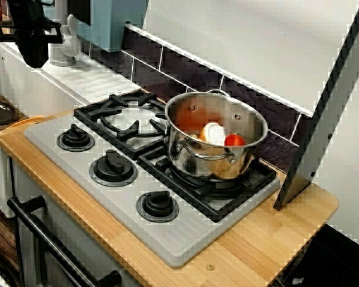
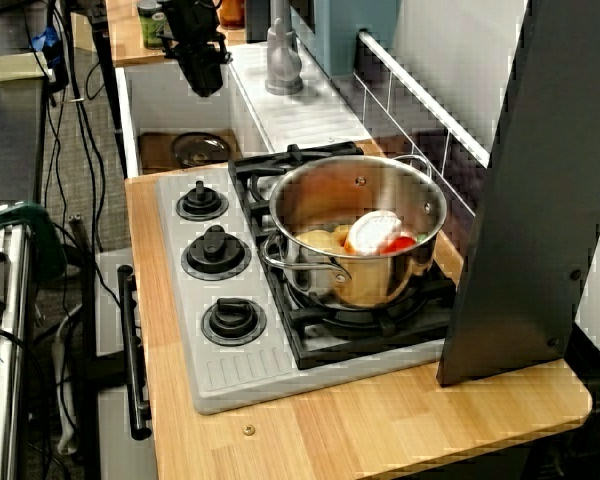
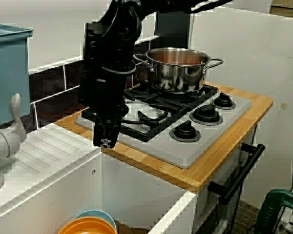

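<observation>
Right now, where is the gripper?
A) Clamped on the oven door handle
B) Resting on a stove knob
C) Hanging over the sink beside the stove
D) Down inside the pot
C: in the view from the sink end, the gripper hangs above the sink, away from the pot on the stove and touching nothing.

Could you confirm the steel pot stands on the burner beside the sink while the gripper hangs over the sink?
No: the steel pot stands on the burner farther from the sink, as the view from the sink end shows; the gripper does hang over it.
</observation>
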Tool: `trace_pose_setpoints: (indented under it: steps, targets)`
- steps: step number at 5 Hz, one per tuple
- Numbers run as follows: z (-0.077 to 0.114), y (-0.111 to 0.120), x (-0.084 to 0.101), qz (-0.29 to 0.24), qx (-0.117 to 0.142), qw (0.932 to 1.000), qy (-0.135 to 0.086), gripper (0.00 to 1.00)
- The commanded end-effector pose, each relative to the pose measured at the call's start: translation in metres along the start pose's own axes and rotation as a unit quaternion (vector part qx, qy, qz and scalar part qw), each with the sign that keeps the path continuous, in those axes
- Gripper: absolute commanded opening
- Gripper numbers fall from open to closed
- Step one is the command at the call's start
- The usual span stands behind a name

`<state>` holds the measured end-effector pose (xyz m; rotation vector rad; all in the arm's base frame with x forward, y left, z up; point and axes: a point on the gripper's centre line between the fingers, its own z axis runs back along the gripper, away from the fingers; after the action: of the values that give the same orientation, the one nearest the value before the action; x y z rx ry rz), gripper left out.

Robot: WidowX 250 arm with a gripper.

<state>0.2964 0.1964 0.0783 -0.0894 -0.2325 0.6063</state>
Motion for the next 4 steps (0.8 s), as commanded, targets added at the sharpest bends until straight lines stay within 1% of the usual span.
trace_pose_setpoints:
  steps: [1, 2, 4]
  targets:
    - [0.016, 0.004, -0.003, -0.009, 0.018, 0.9984, -0.052, 0.00]
    - [0.012, 0.008, -0.004, -0.013, 0.025, 0.9980, -0.057, 0.00]
    - [-0.004, 0.019, 0.009, 0.016, 0.040, 0.9980, -0.046, 0.00]
